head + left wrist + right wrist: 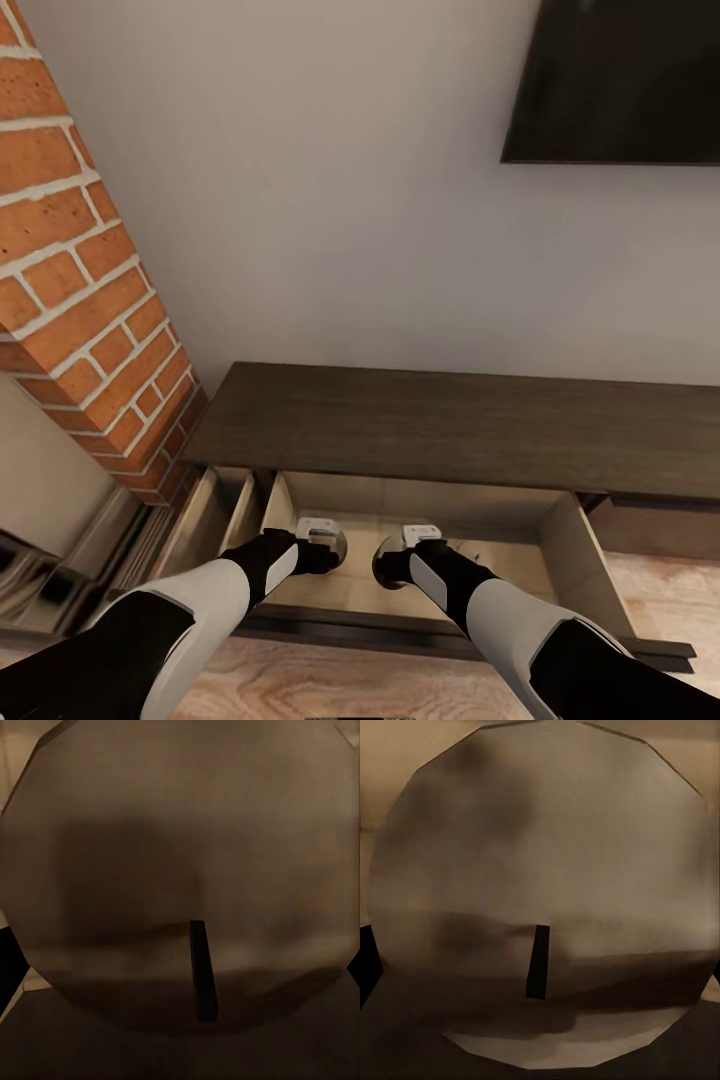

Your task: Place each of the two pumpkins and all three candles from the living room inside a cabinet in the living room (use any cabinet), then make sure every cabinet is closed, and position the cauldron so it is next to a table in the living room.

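The long dark-brown cabinet (450, 430) stands against the wall with a wide drawer (585, 570) pulled out, its inside pale beige. Both my arms reach down into that drawer. My left gripper (334, 547) carries a round dark candle (340, 540), whose pale flat top and dark wick sit close up in the left wrist view (180, 862). My right gripper (388, 562) carries another candle (384, 566), seen the same way in the right wrist view (540, 870). The candles hide the fingers. The two candles hang side by side above the drawer floor.
A narrower drawer (215, 505) at the cabinet's left end also stands open. A red brick column (80, 280) rises at the left, beside the cabinet. A dark screen (620, 80) hangs on the wall above. Light wood floor (330, 685) lies in front.
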{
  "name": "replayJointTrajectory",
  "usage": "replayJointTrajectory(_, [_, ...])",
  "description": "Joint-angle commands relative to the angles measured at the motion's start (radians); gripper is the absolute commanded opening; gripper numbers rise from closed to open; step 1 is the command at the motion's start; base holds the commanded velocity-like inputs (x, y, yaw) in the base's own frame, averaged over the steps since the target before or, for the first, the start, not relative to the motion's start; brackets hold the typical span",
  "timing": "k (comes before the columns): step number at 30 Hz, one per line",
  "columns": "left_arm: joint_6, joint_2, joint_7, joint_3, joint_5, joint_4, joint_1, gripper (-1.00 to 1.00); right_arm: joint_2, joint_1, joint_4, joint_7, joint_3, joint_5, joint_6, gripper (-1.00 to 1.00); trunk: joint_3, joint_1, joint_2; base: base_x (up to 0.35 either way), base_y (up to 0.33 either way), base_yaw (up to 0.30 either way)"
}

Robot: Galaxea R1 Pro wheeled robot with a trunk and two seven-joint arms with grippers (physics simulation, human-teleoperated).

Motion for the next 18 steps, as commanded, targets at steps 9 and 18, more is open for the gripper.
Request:
replayJointTrajectory(9, [0.004, 0.0, -0.001, -0.007, 0.008, -0.001, 0.0, -1.0, 0.0, -0.001, -0.002, -0.007, 0.005, -0.008, 0.004, -1.0, -0.016, 0.019, -0.036, 0.0, 0.0, 0.0])
replayJointTrajectory(18, [0.004, 0.0, -0.001, -0.007, 0.008, -0.001, 0.0, -1.0, 0.0, -0.001, -0.002, -0.007, 0.006, -0.008, 0.004, -1.0, -0.016, 0.019, -0.036, 0.0, 0.0, 0.0])
